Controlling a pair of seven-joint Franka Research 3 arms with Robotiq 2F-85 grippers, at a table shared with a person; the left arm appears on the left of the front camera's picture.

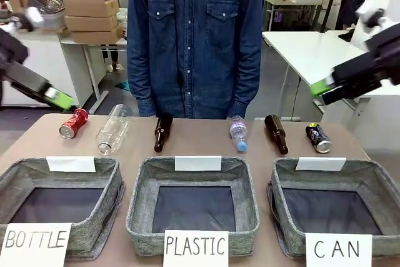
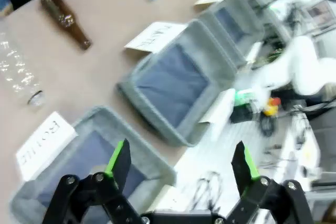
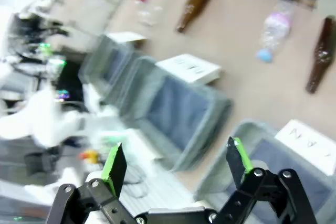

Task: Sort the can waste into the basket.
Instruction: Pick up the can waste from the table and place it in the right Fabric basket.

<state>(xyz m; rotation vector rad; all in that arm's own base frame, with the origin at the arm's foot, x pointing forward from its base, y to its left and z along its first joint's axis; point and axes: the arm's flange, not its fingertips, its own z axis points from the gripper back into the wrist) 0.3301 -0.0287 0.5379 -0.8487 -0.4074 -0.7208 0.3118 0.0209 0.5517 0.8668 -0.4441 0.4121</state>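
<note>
Claws are both hanging wide open, right claw [image 1: 324,92] hovering up-right of the dark can [image 1: 318,137], which is lying end-on behind the CAN basket [image 1: 294,173] at lower right, red can [image 1: 74,122] lying under left claw [image 1: 61,99], far left.

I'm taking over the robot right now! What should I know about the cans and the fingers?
Left gripper: open, holding nothing, up above the table's left side.
Right gripper: open, holding nothing, up above the right side.
Red can: lying at the far left of the table.
Dark can: lying at the far right, just behind the CAN basket.
Done: nothing yet, no can is in the basket.
Left: pick up both cans and drop them in the CAN basket. The dark can looks like the closer one to start with.
</note>
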